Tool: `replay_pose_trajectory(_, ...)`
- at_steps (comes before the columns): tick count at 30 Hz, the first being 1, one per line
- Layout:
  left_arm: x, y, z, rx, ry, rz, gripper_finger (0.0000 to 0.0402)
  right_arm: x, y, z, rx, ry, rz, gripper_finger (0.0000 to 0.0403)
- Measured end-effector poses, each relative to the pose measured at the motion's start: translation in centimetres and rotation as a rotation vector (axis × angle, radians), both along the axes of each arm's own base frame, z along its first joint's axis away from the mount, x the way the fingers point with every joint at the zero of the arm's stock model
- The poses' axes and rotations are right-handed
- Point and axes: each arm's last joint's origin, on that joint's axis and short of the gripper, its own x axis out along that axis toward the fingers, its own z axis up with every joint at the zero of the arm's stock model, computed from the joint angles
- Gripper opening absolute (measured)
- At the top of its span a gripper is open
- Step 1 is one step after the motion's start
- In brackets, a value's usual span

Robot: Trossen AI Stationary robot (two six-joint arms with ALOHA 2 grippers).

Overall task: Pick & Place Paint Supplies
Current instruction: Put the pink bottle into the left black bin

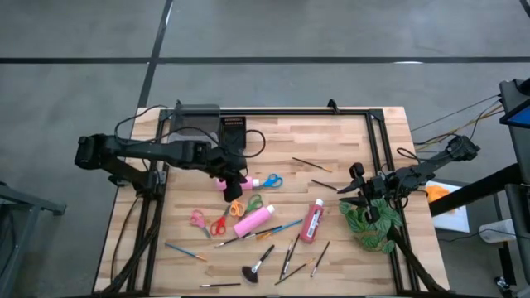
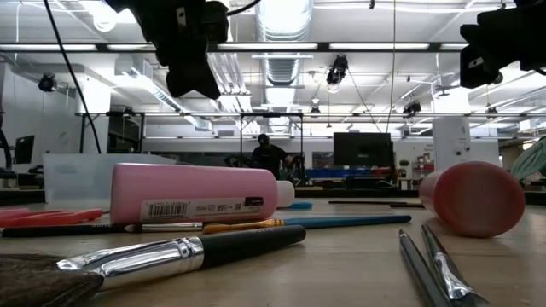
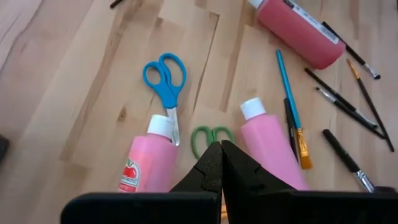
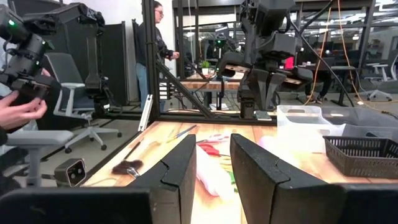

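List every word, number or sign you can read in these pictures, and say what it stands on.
No text can be read.
Pink paint bottle: barcode and dark label strip, print too small.
Second pink bottle: red apple-like logo, words blurred.
Red tube: white label edge, unreadable.

- The table (image 1: 348,141) is pale wood in glued strips, matt, with visible grain.
- Both pink paint bottles (image 3: 151,165) (image 3: 268,146) look like smooth plastic with white caps; one carries a paper label (image 2: 205,207).
- The red tube (image 3: 295,31) is smooth and slightly glossy.
- The blue scissors (image 3: 165,78) have glossy plastic handles and metal blades.
- The nearest brush (image 2: 183,250) has a shiny metal ferrule and a glossy black handle.
- The left gripper (image 3: 221,163) has matt black fingers.
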Motion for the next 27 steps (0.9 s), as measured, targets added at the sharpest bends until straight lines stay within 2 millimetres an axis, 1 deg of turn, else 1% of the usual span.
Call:
replay_pose_trajectory(3,0.0,0.1,0.0,0.042,0.002,-0.017,0.0,0.0,0.0,0.0,0.0,0.0,0.0,0.0097)
replay_pose_trajectory(8,-0.2,0.4,-0.4,0.118,0.021,0.032,0.0001,0.0,0.0,0.0,0.0,0.0,0.0,0.0097)
replay_pose_trajectory(10,-0.3,0.4,-0.7,0.133,0.027,0.041,0.0007,0.0,0.0,0.0,0.0,0.0,0.0,0.0097)
replay_pose_trajectory(12,-0.4,0.5,-1.0,0.143,0.039,0.033,0.0021,0.0,0.0,0.0,0.0,0.0,0.0,0.0097)
replay_pose_trajectory(17,-0.7,0.6,-1.9,0.183,0.063,0.027,0.0085,0.0,0.0,0.0,0.0,0.0,0.0,0.0097)
replay_pose_trajectory(21,-0.6,0.6,-2.6,0.188,0.032,0.02,0.0148,0.0,0.0,0.0,0.0,0.0,0.0,0.0097)
replay_pose_trajectory(27,-0.6,0.6,-3.0,0.187,0.017,0.021,0.0248,0.0,0.0,0.0,0.0,0.0,0.0,0.0097)
